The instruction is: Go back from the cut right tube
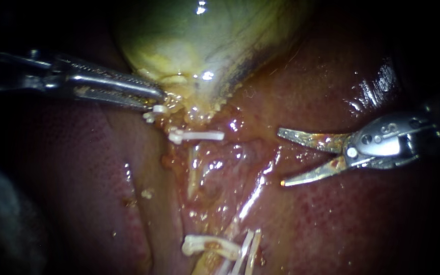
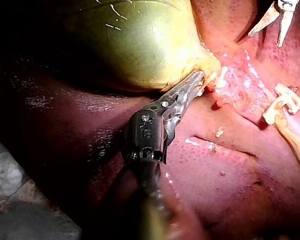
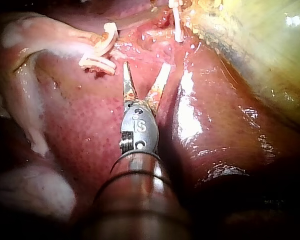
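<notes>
Cut right tube (image 1: 194, 175) runs top to bottom in the endoscope view, stump pointing down from its clip (image 1: 195, 136). Our right instrument (image 1: 281, 157) sits clear to its right, jaws wide, empty. Our left instrument (image 1: 160, 100) grips the gallbladder (image 1: 199, 40).

Jaws of right instrument (image 1: 281, 157) gape wide; left instrument (image 1: 158, 101) seems clamped.

Dark edges, lit centre, glare on wet liver (image 1: 378, 86) and gallbladder (image 1: 199, 40)

Bare liver (image 1: 383, 214) lies open around the right instrument (image 1: 281, 157); clips (image 1: 195, 135) and gallbladder (image 1: 204, 40) stand ahead
</notes>
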You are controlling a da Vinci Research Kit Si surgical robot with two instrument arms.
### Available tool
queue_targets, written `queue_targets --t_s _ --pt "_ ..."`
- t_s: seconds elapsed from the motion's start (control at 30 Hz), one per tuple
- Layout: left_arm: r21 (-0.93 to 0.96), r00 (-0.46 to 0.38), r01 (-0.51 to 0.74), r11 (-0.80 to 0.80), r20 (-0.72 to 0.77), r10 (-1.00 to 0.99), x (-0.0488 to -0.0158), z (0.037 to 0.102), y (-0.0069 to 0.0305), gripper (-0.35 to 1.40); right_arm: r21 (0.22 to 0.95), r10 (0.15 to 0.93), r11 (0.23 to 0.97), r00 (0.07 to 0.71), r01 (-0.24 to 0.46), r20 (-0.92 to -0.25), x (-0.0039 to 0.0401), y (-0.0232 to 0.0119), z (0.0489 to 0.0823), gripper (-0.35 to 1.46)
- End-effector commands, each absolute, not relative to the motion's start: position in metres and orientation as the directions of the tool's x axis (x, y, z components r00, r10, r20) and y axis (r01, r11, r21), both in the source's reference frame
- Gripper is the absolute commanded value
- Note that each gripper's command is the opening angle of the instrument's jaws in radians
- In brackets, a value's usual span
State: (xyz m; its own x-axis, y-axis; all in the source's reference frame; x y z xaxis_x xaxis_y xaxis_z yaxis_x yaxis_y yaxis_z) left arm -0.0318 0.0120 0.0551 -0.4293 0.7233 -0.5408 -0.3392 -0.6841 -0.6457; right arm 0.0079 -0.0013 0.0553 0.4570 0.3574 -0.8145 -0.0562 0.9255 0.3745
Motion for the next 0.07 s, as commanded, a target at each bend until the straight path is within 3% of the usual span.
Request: queue_targets --t_s 0.03,0.07 --pt "-0.646 -0.429 -0.339 -0.684 -0.541 0.724 -0.0318 0.0551 0.0120 -0.35 0.377 0.358 0.925 0.456 -0.051 -0.815 0.0079 -0.0013 0.0553 1.45" --pt "-0.646 -0.429 -0.339 -0.684 -0.541 0.723 -0.0318 0.0551 0.0120 -0.35 0.382 0.359 0.923 0.453 -0.042 -0.816 0.0080 -0.0013 0.0553 1.45"
